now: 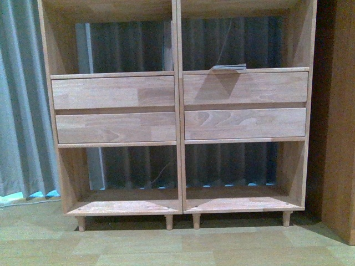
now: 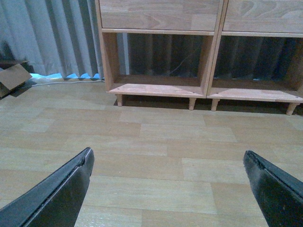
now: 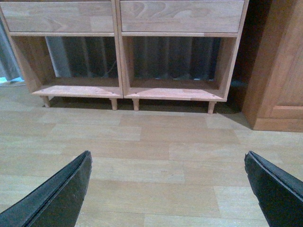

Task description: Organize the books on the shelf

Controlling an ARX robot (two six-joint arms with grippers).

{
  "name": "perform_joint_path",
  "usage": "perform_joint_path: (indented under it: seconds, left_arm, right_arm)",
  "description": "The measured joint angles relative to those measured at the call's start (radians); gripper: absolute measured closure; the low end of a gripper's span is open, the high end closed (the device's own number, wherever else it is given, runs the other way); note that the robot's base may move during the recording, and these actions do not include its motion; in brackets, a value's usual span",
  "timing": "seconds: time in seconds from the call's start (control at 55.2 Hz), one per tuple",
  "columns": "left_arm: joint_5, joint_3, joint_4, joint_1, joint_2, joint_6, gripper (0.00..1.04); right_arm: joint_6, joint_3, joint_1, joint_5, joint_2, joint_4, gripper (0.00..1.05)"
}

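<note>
From the front, the shelf [image 1: 113,92] is cut off at its top. On the ledge above its right-hand panels lies a thin pale thing [image 1: 228,67], too blurred to name. A grey curtain [image 1: 22,100] hangs behind the shelf, a darker cabinet [image 1: 339,122] stands just beside it, and a pale plank floor [image 1: 177,246] runs in front. The shelf is light wood with two columns, plank fronts and peg legs.

In the left wrist view, the left gripper [image 2: 166,152] has its fingers spread wide above the floor before the shelf.

In the right wrist view, the right gripper [image 3: 167,154] is splayed the same way.
</note>
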Motion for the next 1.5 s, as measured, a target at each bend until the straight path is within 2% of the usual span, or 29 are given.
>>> perform_joint_path:
  seconds: [1.504]
  left_arm:
    - [0.0, 0.0, 0.0, 0.0, 0.0, 0.0, 0.07]
  right_arm:
    - [0.0, 0.0, 0.0, 0.0, 0.0, 0.0, 0.07]
